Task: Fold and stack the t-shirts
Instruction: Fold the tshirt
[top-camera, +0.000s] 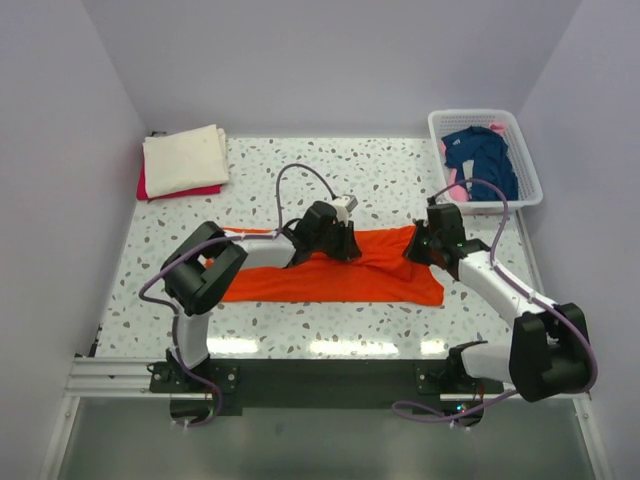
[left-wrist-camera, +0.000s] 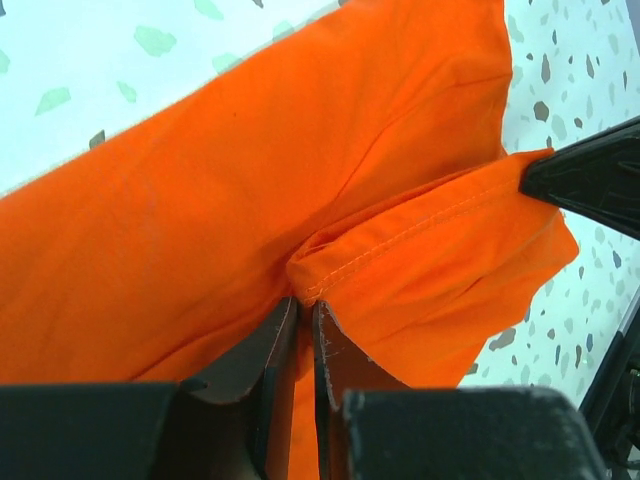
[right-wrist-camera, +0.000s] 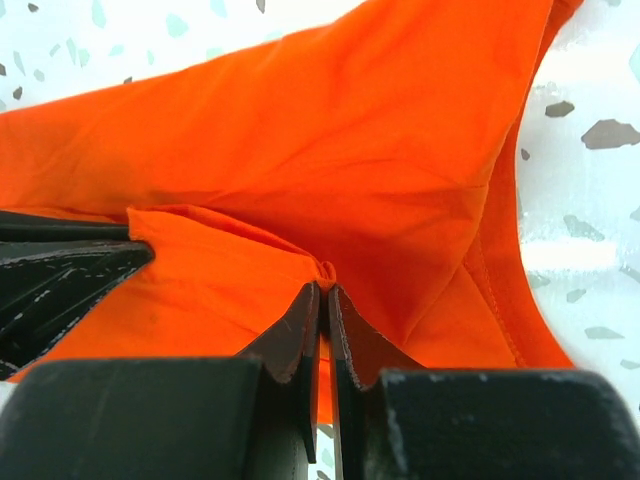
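Overhead, the bright orange soft cloth t-shirt (top-camera: 330, 280) lies spread under the jaws. Left wrist: the left gripper (left-wrist-camera: 305, 305) clamps a stitched hem; so thin a bite may slip. Right wrist: the right gripper (right-wrist-camera: 325, 290) pinches a pucker; uneven pulling could skew the fold.

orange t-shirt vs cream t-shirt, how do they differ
The orange t-shirt lies spread out long; the cream t-shirt is folded square. Jaws of the left gripper and right gripper pinch the orange one; the cream one sits untouched on a red shirt. Both are plain cloth.
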